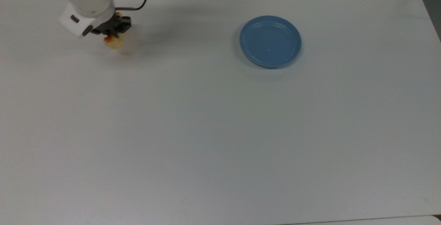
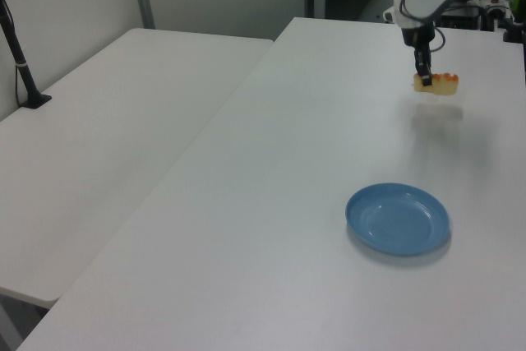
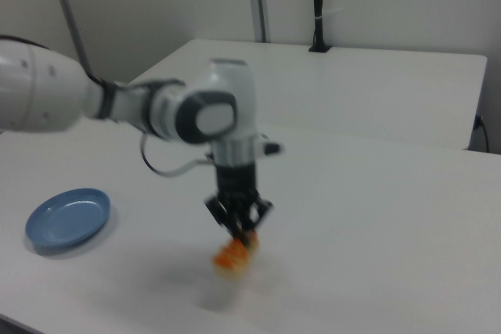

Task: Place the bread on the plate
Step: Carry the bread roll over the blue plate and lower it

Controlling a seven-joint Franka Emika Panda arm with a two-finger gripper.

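Pale yellow with orange stripes, the bread (image 1: 114, 42) sits pinched in my claw (image 1: 112, 33) in the upper left of the top view, and I can see it hanging clear of the white bench (image 1: 220, 132), with a faint shadow on the surface just beneath it. In the left view the bread (image 2: 436, 82) shows in the upper right of the frame, the claw (image 2: 424, 78) closed on its left end so that the roll sticks out sideways to the left view's right, lifted off the bench (image 2: 288, 203). In the right view my claw (image 3: 239, 227) points straight down in the lower middle of the frame, fingers drawn in on the bread (image 3: 233, 256), which dangles below them above its blurred shadow. The blue plate (image 1: 270, 41) lies flat on the bench, well apart from the bread, right of centre near the top of the top view; it sits lower right in the left view (image 2: 398, 219) and far left in the right view (image 3: 68, 217).
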